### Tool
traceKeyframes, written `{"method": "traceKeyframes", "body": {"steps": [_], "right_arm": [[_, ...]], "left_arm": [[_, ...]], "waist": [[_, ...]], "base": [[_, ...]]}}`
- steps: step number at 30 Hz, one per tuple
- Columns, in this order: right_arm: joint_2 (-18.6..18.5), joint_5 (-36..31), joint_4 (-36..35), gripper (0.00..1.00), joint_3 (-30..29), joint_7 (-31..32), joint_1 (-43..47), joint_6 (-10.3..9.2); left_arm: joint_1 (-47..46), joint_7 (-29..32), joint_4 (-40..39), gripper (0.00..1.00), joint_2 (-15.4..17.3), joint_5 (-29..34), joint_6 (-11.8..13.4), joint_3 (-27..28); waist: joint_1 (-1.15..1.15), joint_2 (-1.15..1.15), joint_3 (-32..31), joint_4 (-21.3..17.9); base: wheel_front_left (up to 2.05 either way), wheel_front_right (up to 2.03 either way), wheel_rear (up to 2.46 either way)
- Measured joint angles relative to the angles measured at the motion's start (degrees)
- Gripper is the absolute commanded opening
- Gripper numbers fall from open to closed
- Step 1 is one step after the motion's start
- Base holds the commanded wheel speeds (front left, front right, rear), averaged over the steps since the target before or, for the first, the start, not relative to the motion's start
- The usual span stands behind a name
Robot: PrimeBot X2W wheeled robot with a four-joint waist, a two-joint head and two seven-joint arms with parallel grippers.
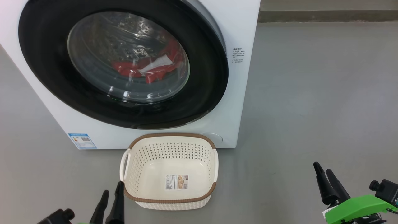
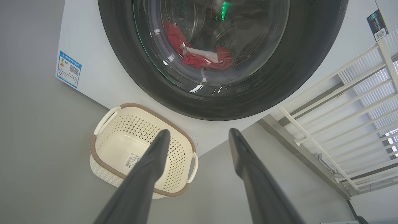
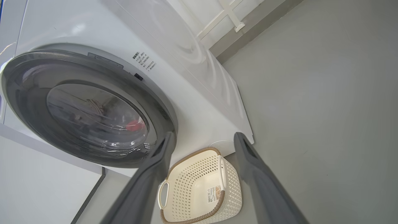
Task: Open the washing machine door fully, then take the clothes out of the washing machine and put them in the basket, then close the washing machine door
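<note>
The white washing machine (image 1: 242,93) stands at the upper left of the head view. Its door (image 1: 46,62), a wide black rim round a clear glass bowl, lies close against the front. Red and white clothes (image 1: 146,67) show through the glass inside the drum, also in the left wrist view (image 2: 202,59). On the floor in front sits the cream basket (image 1: 171,135), upright with nothing in it. My left gripper (image 1: 112,188) is open just left of the basket's near corner. My right gripper (image 1: 322,168) is open over bare floor, well right of the basket.
Grey floor (image 1: 311,93) spreads to the right of the machine up to a wall base (image 1: 326,15). A white slatted rail (image 2: 342,109) stands beside the machine in the left wrist view. A blue label sticker (image 1: 82,140) marks the washer's lower left corner.
</note>
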Motion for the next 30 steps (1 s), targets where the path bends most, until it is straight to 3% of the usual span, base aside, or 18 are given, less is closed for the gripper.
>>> {"method": "traceKeyframes", "body": {"steps": [30], "right_arm": [[-1.85, -17.72, -1.40, 1.00, 0.15, -4.56, 0.92, 0.08]], "left_arm": [[0.59, -4.68, -2.68, 1.00, 2.67, 19.94, 5.61, -4.79]], "waist": [[0.00, 0.00, 0.79, -0.13]], "base": [[0.00, 0.00, 0.00]]}}
